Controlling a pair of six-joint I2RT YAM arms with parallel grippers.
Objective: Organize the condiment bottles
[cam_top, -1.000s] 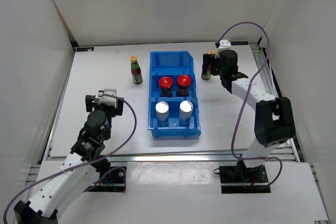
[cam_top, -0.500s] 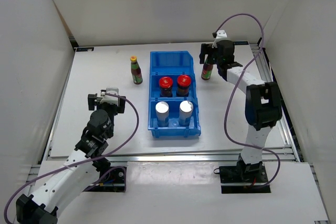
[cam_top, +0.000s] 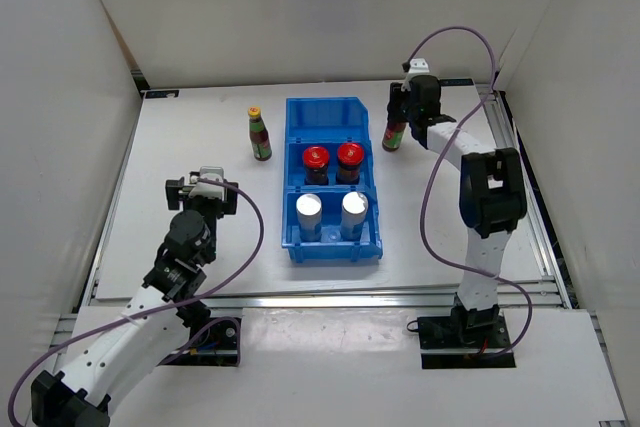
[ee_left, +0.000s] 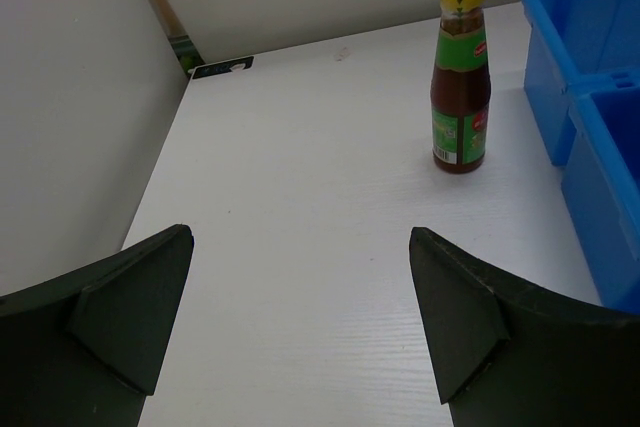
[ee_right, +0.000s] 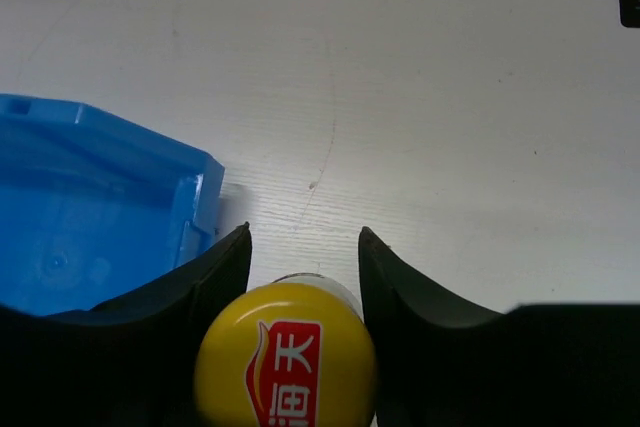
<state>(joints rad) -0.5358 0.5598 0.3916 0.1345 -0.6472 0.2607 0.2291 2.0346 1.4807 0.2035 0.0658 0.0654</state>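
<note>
Two bottles (cam_top: 260, 134) (cam_top: 394, 137), two jars (cam_top: 316, 162) (cam_top: 349, 160), two cylinders (cam_top: 310, 212) (cam_top: 354, 209); left hand (ee_left: 299, 237) spread, right hand (ee_right: 304, 237) straddles one bottle, grip unclear.

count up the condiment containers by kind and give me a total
yellow-capped bottles: 2
red-lidded jars: 2
white silver-topped cylinders: 2
total: 6
</note>
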